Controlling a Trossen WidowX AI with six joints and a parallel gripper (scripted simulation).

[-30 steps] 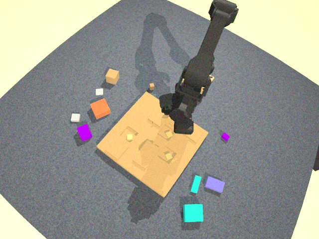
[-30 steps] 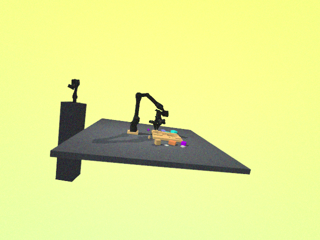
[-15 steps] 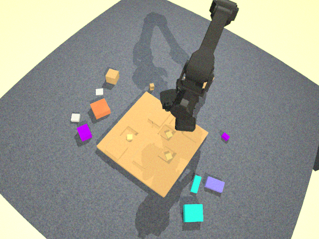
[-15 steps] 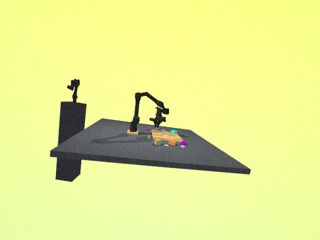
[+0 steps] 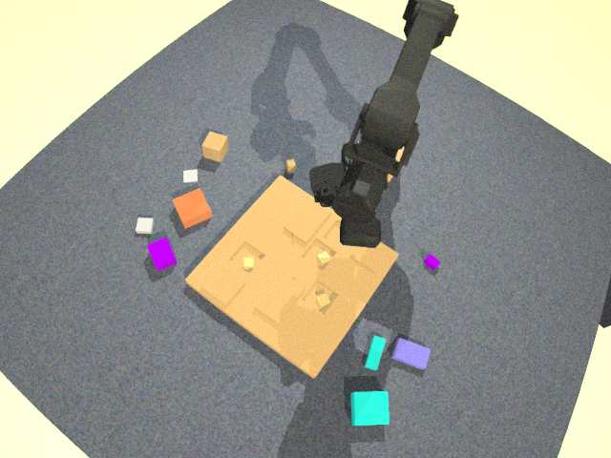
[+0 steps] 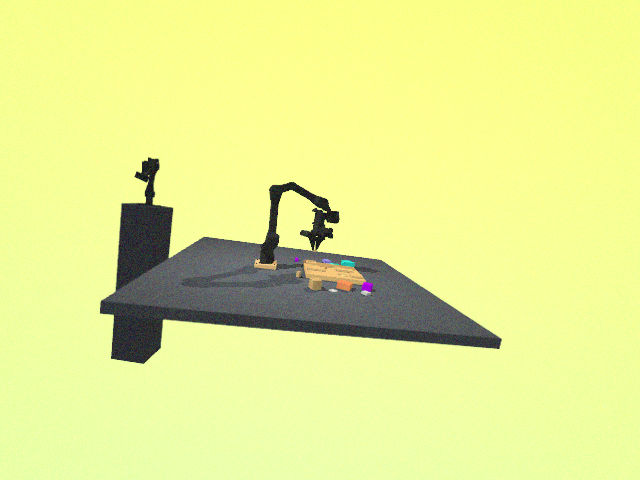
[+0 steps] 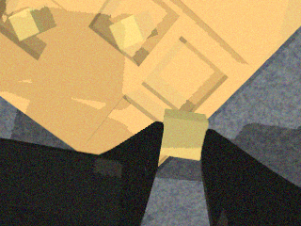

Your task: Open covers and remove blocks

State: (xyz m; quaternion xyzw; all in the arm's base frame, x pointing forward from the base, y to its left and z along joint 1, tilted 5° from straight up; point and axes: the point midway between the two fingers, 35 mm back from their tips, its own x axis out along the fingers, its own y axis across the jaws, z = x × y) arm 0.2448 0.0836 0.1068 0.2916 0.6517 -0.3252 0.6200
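Note:
The tan puzzle board (image 5: pixel 266 207) (image 6: pixel 336 274) (image 7: pixel 277 19) lies on the table with square recesses and grooves. Small pale yellow cubes sit at three recesses: one cube (image 5: pixel 248 262), another cube (image 5: pixel 323 258) and a third cube (image 5: pixel 323 299). I cannot tell how far the tan covers stand open. My gripper (image 6: pixel 314 248) (image 7: pixel 182 134) is shut on a pale yellow block (image 7: pixel 183 137) and holds it above the board's edge. In the wrist view an empty-looking recess lies just beyond the held block. The arm hides the fingertips and part of the board in the top view.
Around the board are a tan cube (image 5: pixel 215 146), a small tan block (image 5: pixel 290 165), an orange block (image 5: pixel 192 208), white pieces (image 5: pixel 190 176), purple blocks (image 5: pixel 161 254) (image 5: pixel 431 261), a cyan bar (image 5: pixel 375 352), a cyan block (image 5: pixel 369 407) and a lavender block (image 5: pixel 411 353).

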